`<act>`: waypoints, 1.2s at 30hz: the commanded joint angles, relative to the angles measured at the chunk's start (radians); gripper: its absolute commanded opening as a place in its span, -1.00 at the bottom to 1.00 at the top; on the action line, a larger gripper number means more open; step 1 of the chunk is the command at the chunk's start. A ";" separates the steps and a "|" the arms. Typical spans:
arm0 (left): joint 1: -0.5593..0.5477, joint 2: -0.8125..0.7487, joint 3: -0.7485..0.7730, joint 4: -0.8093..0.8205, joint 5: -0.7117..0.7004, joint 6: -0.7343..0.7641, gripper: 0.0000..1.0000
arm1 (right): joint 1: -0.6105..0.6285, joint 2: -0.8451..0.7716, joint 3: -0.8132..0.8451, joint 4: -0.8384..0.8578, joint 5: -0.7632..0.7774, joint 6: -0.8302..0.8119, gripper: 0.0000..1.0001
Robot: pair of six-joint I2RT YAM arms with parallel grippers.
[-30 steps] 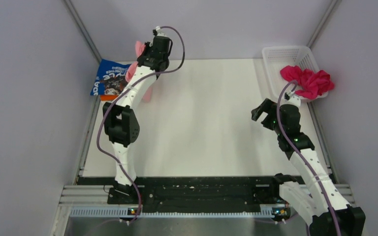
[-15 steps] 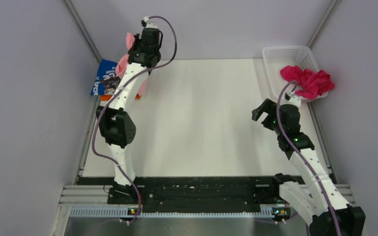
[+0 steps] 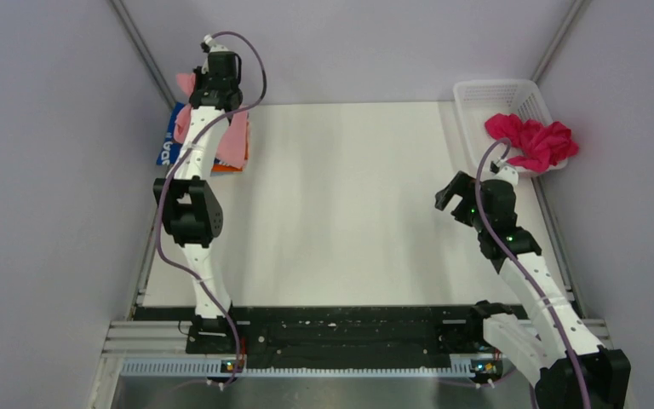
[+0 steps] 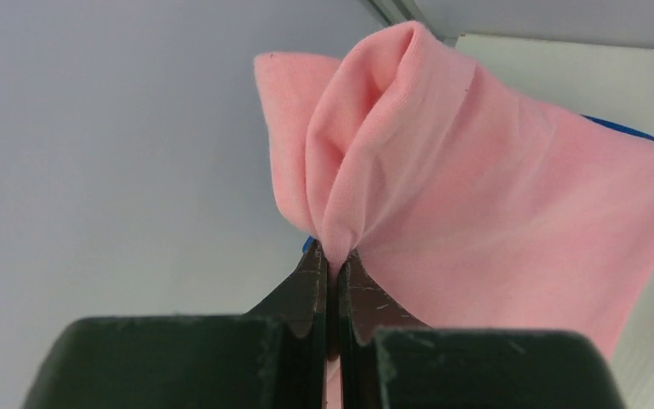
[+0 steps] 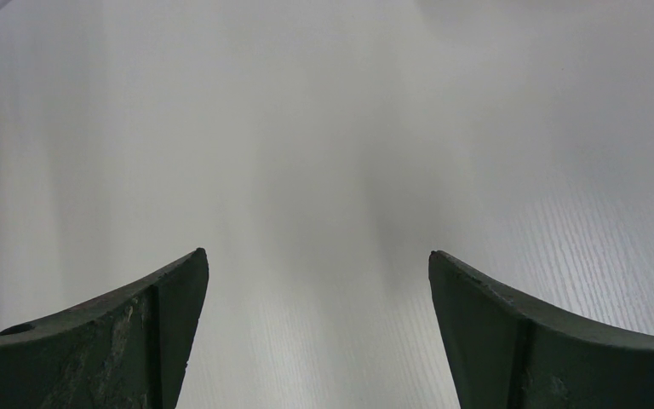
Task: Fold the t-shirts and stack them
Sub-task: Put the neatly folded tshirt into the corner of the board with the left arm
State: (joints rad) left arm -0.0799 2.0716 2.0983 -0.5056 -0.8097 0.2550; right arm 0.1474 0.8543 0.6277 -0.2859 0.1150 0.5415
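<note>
Two arms work a white table [image 3: 349, 196], and much of the scene is only half seen. The left gripper [image 4: 334, 256] is pinched tight on a fold of the light pink t-shirt [image 4: 477, 196], held up at the table's far-left corner, close to the wall. From above, the arm's own wrist hides those fingers. Only a tuft of pink shows beyond it, with the rest of the cloth hanging to its right.

Beneath the pink shirt lies the blue t-shirt [image 3: 169, 145], its white lettering mostly covered and unreadable. The wrist camera catches just a thin blue edge of it. Under that, a sliver of the orange t-shirt [image 3: 226, 169] peeks out – how it is folded cannot be told.

The magenta t-shirt [image 3: 532, 141] sits crumpled over the near rim of the white lattice basket [image 3: 490, 94] at the far-right corner, partly spilling outside. Only the overhead camera shows it.

The right gripper [image 3: 449, 194] hangs just in front of the basket with its fingers spread wide and nothing between them. Its own camera shows two dark fingertips cut off at the bottom edge and bare tabletop – no cloth.

Counted: at least five shirts, one basket and two arms.
</note>
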 commanded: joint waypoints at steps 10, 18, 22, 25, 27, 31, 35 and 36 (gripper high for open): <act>0.137 0.102 0.082 0.080 0.095 -0.080 -1.00 | -0.008 0.008 0.018 -0.004 0.025 -0.020 0.97; 0.199 0.157 0.096 0.057 0.174 -0.174 -1.00 | -0.007 0.011 0.020 -0.007 0.031 -0.021 0.97; 0.218 0.180 0.097 0.057 0.175 -0.179 -1.00 | -0.007 0.014 0.017 -0.004 0.033 -0.019 0.98; 0.228 0.189 0.098 0.055 0.186 -0.192 -1.00 | -0.007 0.028 0.020 -0.002 0.029 -0.019 0.97; 0.230 0.191 0.101 0.052 0.189 -0.190 -0.78 | -0.007 0.034 0.022 -0.001 0.027 -0.019 0.97; 0.230 0.186 0.106 0.061 0.133 -0.188 0.19 | -0.007 0.034 0.020 -0.001 0.025 -0.020 0.97; 0.230 0.149 0.108 0.038 0.142 -0.225 0.97 | -0.007 0.024 0.018 -0.001 0.024 -0.019 0.98; 0.229 0.135 0.107 0.029 0.151 -0.239 0.98 | -0.006 0.022 0.018 -0.002 0.023 -0.020 0.97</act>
State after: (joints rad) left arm 0.1444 2.2673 2.1628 -0.4896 -0.6518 0.0654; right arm 0.1474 0.8909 0.6277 -0.3046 0.1307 0.5339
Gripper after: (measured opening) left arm 0.962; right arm 0.986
